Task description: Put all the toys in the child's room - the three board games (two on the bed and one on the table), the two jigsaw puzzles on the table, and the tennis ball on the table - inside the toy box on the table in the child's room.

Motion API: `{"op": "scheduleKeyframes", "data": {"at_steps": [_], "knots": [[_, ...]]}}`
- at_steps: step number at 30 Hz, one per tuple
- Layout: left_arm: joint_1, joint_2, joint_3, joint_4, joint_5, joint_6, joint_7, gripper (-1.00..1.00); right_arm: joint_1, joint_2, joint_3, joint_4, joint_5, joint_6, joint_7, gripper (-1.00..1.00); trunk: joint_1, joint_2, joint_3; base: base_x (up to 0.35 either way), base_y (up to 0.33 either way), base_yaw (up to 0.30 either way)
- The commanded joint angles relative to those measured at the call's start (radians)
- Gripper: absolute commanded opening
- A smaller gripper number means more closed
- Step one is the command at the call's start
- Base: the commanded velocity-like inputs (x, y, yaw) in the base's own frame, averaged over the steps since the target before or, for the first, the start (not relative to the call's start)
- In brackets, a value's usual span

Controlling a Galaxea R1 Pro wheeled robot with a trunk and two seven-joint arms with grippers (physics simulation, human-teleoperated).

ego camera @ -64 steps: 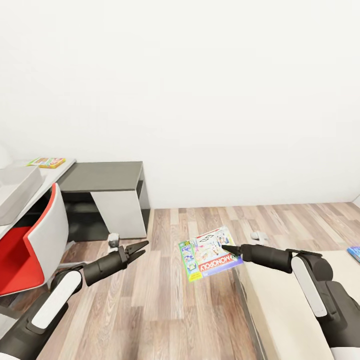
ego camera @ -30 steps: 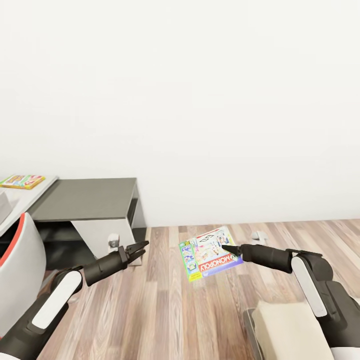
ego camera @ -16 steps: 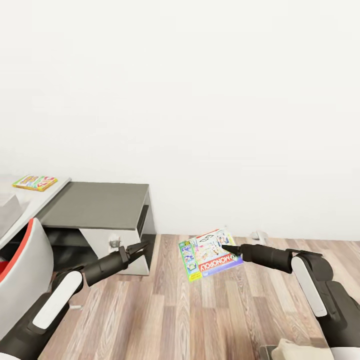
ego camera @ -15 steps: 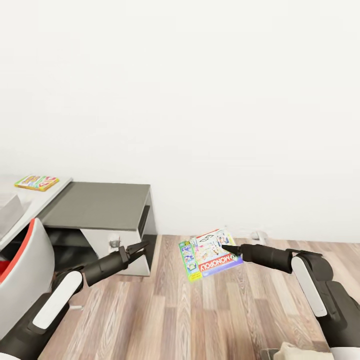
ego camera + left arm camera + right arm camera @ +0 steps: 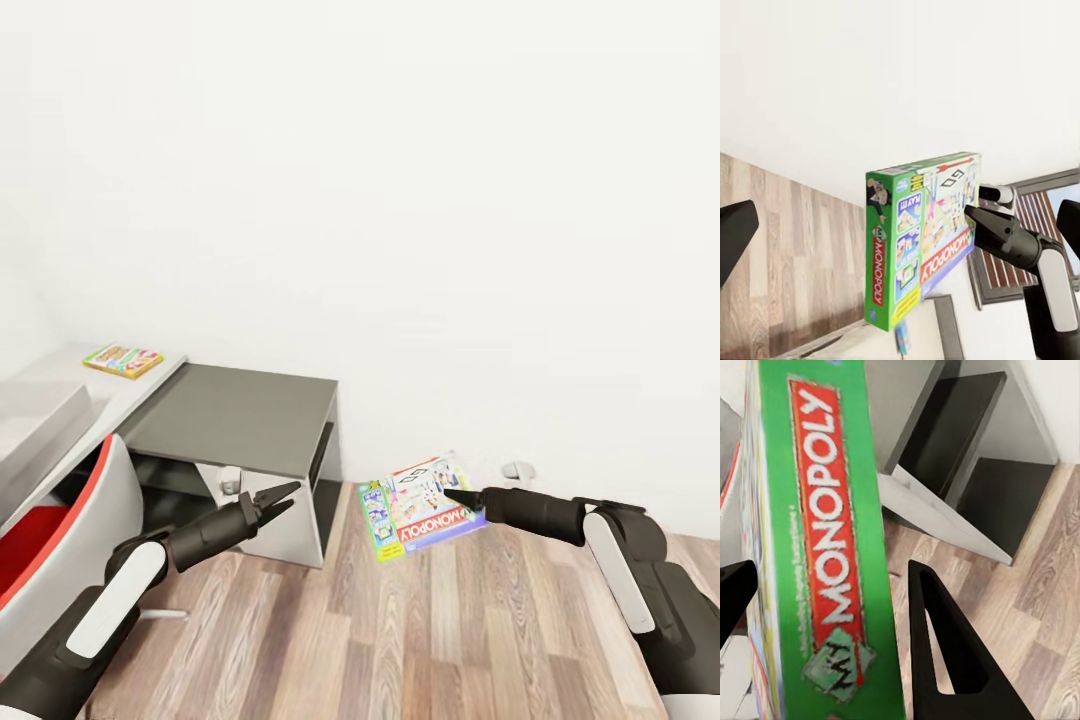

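A green-white-red Monopoly board game (image 5: 418, 506) hangs tilted over the wood floor, and my right gripper (image 5: 459, 495) is shut on its right edge. The right wrist view has the box's green side (image 5: 817, 547) between the dark fingers (image 5: 945, 660). My left gripper (image 5: 276, 497) is open with nothing in it, left of the box and in front of the table. From the left wrist the box (image 5: 919, 240) stands clear of the finger (image 5: 735, 232). A yellow-green-red board game (image 5: 123, 360) lies on the table's pale top (image 5: 140, 393). The toy box (image 5: 35, 425) shows partly at the left edge.
The table's dark grey section (image 5: 245, 415) with its white panel (image 5: 270, 510) stands against the white wall. A chair with a red seat and white back (image 5: 70, 510) sits at the far left. Wood floor (image 5: 450, 630) stretches open under and right of the arms.
The camera has moved: the table has slid rightward and grown closer, and the bed's corner has left the view. Both arms keep their pose, the Monopoly box still gripped.
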Motion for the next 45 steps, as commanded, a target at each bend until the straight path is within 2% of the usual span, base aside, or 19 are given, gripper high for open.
{"op": "scheduleKeyframes", "data": {"at_steps": [1,21,45], "knots": [[-0.001,0.001,-0.001,0.000,0.006,0.005,0.001,1.00,-0.001,0.000,-0.002,-0.001,-0.002,0.007,0.004,-1.00,0.001,-0.002,-0.001,0.046,0.000,0.190],[-0.001,0.000,-0.001,-0.044,0.008,0.005,0.002,1.00,-0.001,0.000,-0.004,-0.002,-0.003,0.007,0.004,-1.00,0.001,-0.002,0.024,0.012,0.000,0.146],[-0.001,-0.009,-0.007,-0.073,0.008,0.010,0.005,1.00,-0.016,0.000,-0.014,-0.008,-0.006,0.007,0.004,-1.00,0.001,-0.002,0.028,0.000,0.000,0.015]]}}
